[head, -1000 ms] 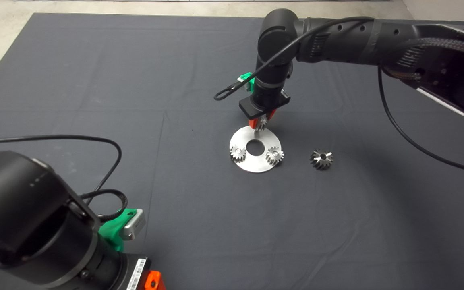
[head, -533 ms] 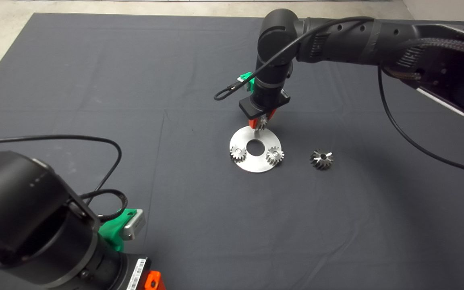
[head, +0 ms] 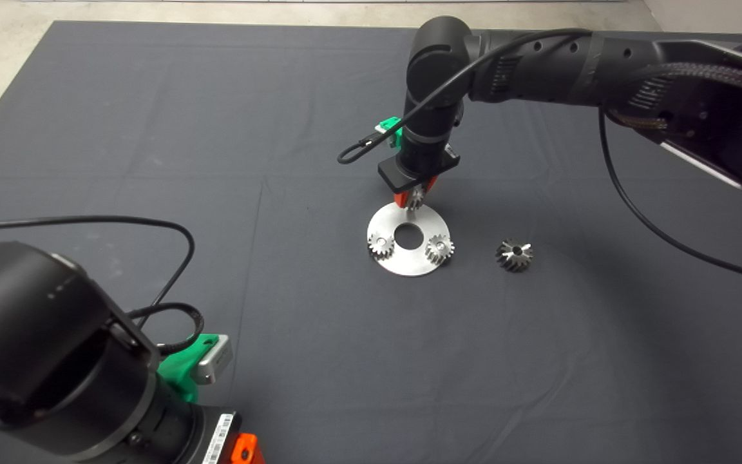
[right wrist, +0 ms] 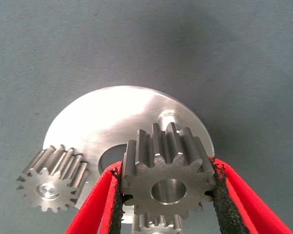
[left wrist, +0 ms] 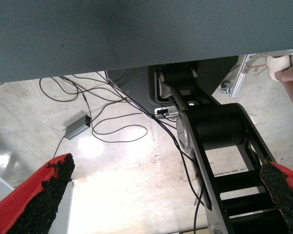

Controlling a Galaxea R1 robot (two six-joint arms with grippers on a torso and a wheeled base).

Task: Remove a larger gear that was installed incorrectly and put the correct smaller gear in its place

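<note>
— Though the arm's wrist covers much of it from above, where is the smaller gear (right wrist: 168, 177)?

— Pinched between the two red fingers (right wrist: 94, 204) of the right gripper (head: 415, 196), one black pad on each side of its teeth. It hangs just over the far rim of the round steel disc (head: 432, 223). From the wrist camera its flat face and plain round hole are clear; from the head camera only a sliver of teeth peeks out under the fingers.

— Is it touching the disc?

— I cannot tell. The wrist camera shows a small raised round spot (right wrist: 167, 117) on the disc beyond the gear, uncovered.

— What else sits on the disc?

— Two more small gears: one on its left edge (head: 380, 244), one on its right edge (head: 439, 247), either side of the big centre hole. In the wrist view the second is nearly hidden beneath the held gear, with only a few teeth visible at the picture's edge.

— And the larger gear (head: 514, 254)?

— Lying on the dark mat (head: 152, 129), to the right of the disc and apart from it, star-cut face up.

— The left gripper (left wrist: 161, 195)?

— Parked at the lower left corner, cut off by the edge of the head view. Its fingers (left wrist: 44, 195) stand wide apart, holding nothing; behind them are the floor, cables, and a person's hand (left wrist: 290, 73) at the corner.
</note>
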